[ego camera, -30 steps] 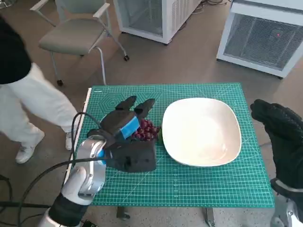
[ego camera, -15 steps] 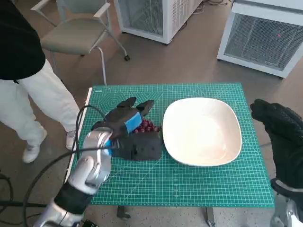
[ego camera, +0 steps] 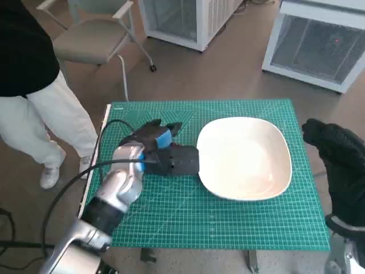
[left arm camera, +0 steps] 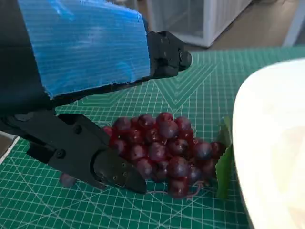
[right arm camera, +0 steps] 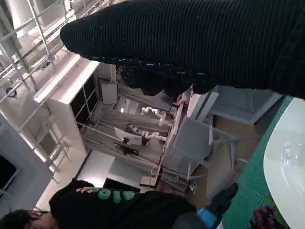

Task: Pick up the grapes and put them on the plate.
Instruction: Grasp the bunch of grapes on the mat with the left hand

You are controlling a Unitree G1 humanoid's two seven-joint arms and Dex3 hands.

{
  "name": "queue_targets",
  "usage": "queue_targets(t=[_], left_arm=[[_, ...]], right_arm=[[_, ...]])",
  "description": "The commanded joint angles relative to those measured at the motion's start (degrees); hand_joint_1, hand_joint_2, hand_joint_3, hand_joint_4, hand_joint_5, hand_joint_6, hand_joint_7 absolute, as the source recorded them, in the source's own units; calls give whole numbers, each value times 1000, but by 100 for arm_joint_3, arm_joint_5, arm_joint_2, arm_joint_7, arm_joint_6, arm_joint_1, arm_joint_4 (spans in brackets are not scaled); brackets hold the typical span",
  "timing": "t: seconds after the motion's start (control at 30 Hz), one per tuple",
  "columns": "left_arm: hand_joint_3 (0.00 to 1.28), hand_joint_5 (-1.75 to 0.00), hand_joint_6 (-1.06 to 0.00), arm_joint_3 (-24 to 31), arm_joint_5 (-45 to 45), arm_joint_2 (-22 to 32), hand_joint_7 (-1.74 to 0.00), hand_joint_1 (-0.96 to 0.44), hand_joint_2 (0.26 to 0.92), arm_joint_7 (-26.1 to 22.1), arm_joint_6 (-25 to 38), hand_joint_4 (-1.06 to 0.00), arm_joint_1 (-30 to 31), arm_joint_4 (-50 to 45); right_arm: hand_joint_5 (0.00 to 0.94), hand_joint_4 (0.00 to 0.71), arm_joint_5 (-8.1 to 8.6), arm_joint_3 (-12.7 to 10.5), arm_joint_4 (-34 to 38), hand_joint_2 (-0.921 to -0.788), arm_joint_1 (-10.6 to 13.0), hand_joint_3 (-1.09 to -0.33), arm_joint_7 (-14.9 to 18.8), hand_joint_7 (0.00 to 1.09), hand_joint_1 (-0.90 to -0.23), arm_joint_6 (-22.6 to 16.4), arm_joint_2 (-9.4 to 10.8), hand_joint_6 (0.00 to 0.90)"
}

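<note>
Green cutting mat covers the bench. Left hand straddles the grapes beside the plate, fingers spread, not yet gripping, positioned to grasp. Right hand idles; closure indeterminate.

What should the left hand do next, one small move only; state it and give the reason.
Probably close the left hand on the grapes. In the left wrist view its fingers sit on either side of the bunch, which lies on the green mat right beside the white plate, not yet on it. The right hand hangs aside.
</note>
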Motion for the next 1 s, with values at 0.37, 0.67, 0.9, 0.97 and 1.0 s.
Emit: queue_targets(t=[0.37, 0.67, 0.9, 0.97, 1.0], left_arm=[[96, -20, -206, -668, 182, -474, -5, -5, 906, 539, -449, -70, -920, 1903], [122, -29, -234, -673, -10, -604, -12, 56, 913, 696, -466, -146, -1017, 2256], [130, -18, -256, -733, -1, -641, -14, 99, 908, 710, -527, -161, -1030, 2421], [137, -18, -268, -730, -8, -646, -17, 105, 912, 719, -536, -169, -1025, 2455], [140, -17, -276, -726, -14, -650, -20, 107, 914, 729, -537, -172, -1021, 2473]], right_arm=[[7, 353, 46, -17, -56, -921, 100, -690, -3, 696, -619, 154, 57, -1], [7, 353, 56, -38, -103, -921, 118, -690, -7, 696, -620, 178, 54, -1], [8, 353, 30, -46, -127, -921, 126, -691, -30, 706, -624, 179, 58, -1], [8, 354, 20, -44, -127, -921, 127, -690, -33, 709, -625, 172, 61, -1], [8, 354, 15, -44, -126, -921, 127, -690, -34, 710, -625, 167, 63, -1]])
